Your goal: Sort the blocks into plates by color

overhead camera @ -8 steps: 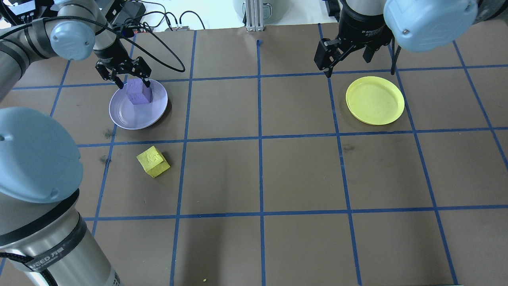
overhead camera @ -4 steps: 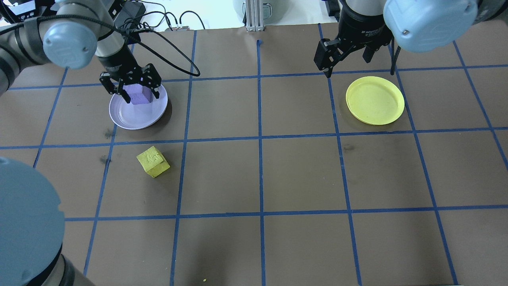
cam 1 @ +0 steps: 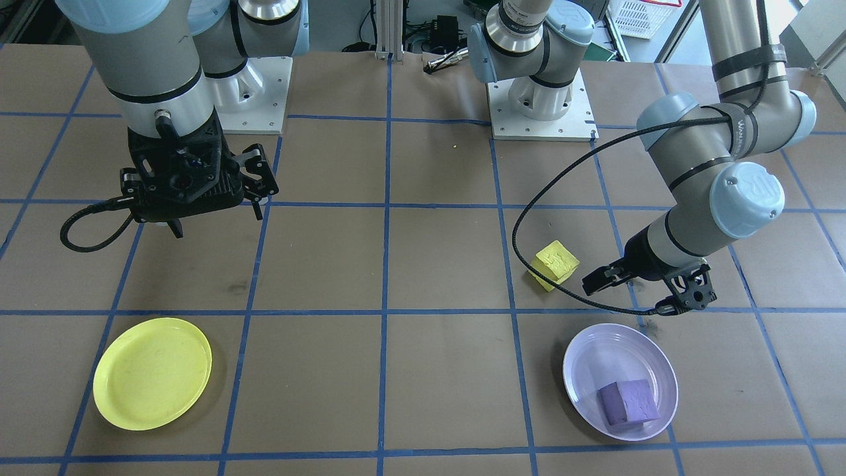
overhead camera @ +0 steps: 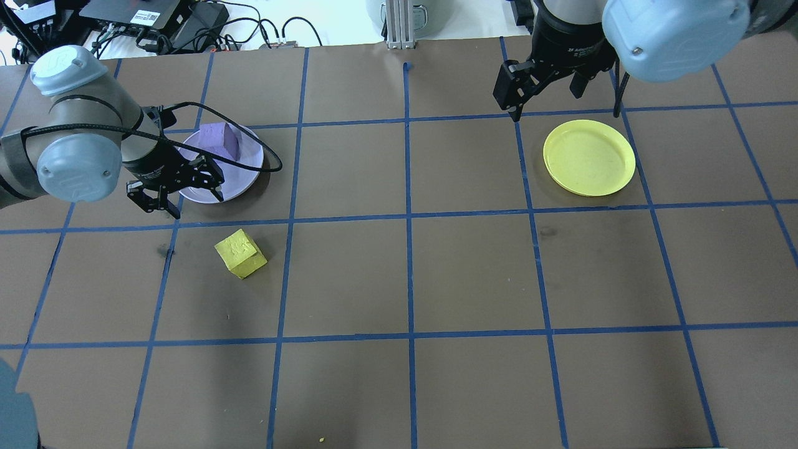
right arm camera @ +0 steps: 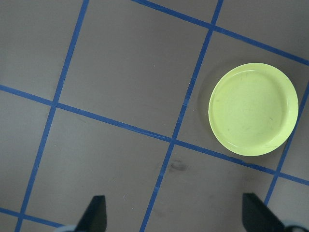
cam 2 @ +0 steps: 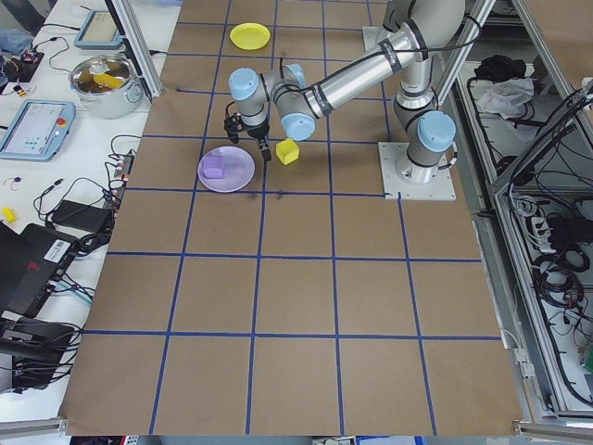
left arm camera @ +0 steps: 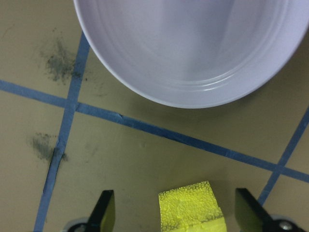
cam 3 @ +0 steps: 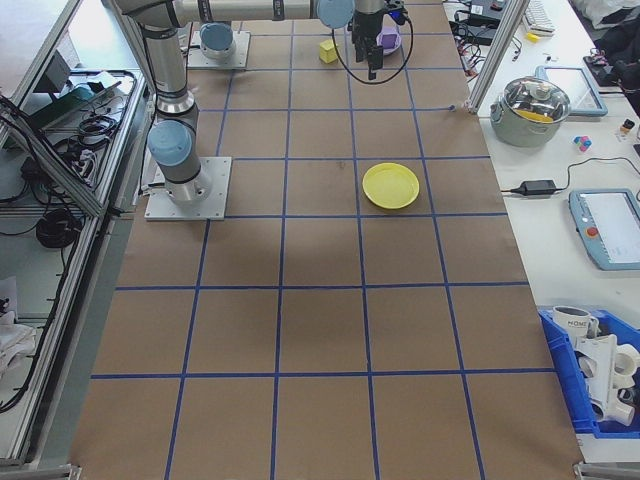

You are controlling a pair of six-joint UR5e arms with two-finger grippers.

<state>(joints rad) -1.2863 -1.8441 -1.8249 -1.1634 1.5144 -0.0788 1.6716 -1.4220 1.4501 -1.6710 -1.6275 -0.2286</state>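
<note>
A rough yellow cube (overhead camera: 240,253) sat on the table at five o'clock from the open left gripper (overhead camera: 175,194). The lavender plate (cam 1: 581,370) held the purple cube (cam 1: 628,401); the yellow plate (overhead camera: 588,157) held nothing, at five o'clock from the open right gripper (overhead camera: 545,90).

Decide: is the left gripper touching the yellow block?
Apart. The front-facing view shows brown table between the open left gripper and the yellow block.

One block (overhead camera: 219,140) lies in a plate (overhead camera: 249,171); another block (overhead camera: 240,252) lies beside it, the other plate (overhead camera: 589,158) well apart.
</note>
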